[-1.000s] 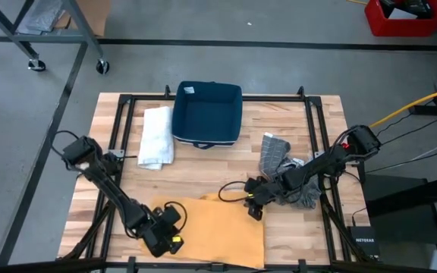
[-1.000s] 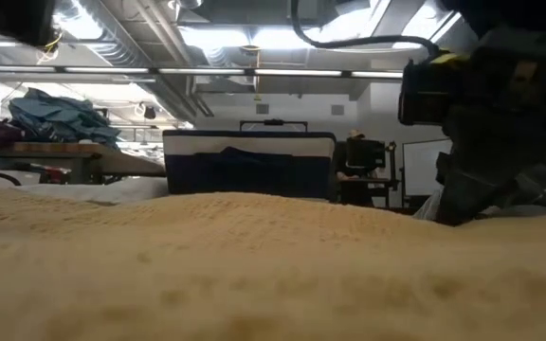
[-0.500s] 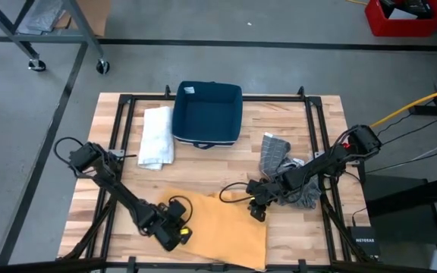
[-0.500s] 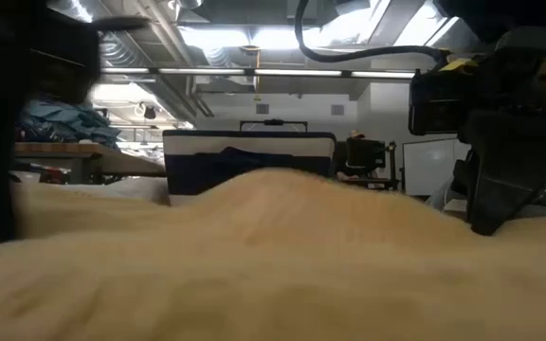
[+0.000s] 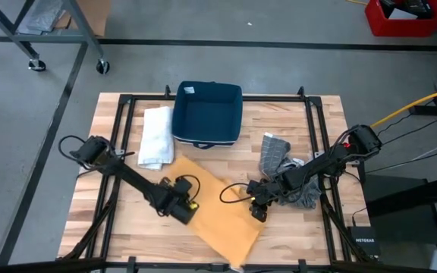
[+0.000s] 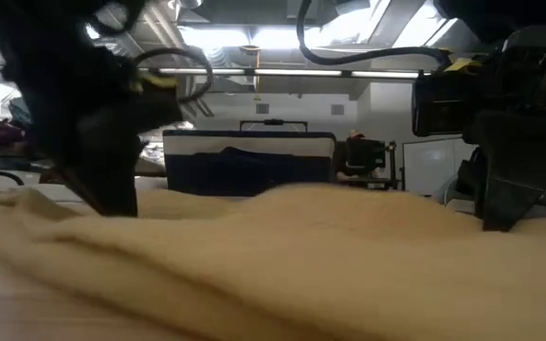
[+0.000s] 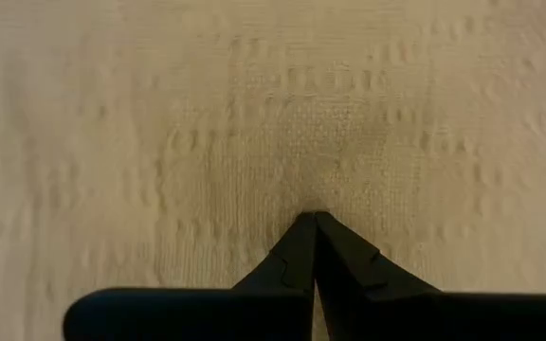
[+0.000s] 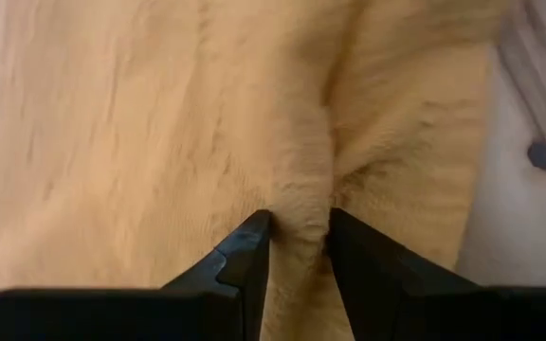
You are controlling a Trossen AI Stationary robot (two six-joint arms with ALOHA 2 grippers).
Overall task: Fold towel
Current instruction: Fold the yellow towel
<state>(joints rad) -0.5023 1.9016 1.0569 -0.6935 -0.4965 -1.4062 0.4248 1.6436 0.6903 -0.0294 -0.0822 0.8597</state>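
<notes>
The tan towel [image 5: 220,216] lies on the wooden table as a slanting band, running from near the white cloth toward the table's near edge. My left gripper [image 5: 182,211] is shut at the towel's left edge; in its wrist view [image 7: 313,223] the towel's weave fills the picture. My right gripper [image 5: 256,212] is at the towel's right edge, part open, with a ridge of the cloth [image 8: 299,227] between its fingers. In the low view the towel [image 6: 282,256] spreads across the foreground, with my left gripper [image 6: 117,204] and my right gripper [image 6: 502,220] coming down onto it. My left gripper meets the towel's upper surface [image 7: 311,194] near its left edge with shut fingertips, slanting down from above. The tips hide how much cloth is between them. The towel lies on the table around them. My right gripper has a raised ridge of the towel [image 8: 303,189] between its two fingers, near the towel's right edge. It comes slanting down from the table's right side. The rest of the cloth lies slack on the table.
A dark blue bin [image 5: 207,114] stands at the far middle, with a folded white cloth [image 5: 156,136] on its left. A grey cloth heap [image 5: 283,163] lies under my right arm. Black frame rails [image 5: 120,136] run along the table's sides.
My left gripper has gone toward the table's far edge and to the right, staying shut and taking the towel's left part with it. The towel has swung from a flat rectangle at the near edge into a slanting, narrower band. Its right edge stayed at my right gripper.
</notes>
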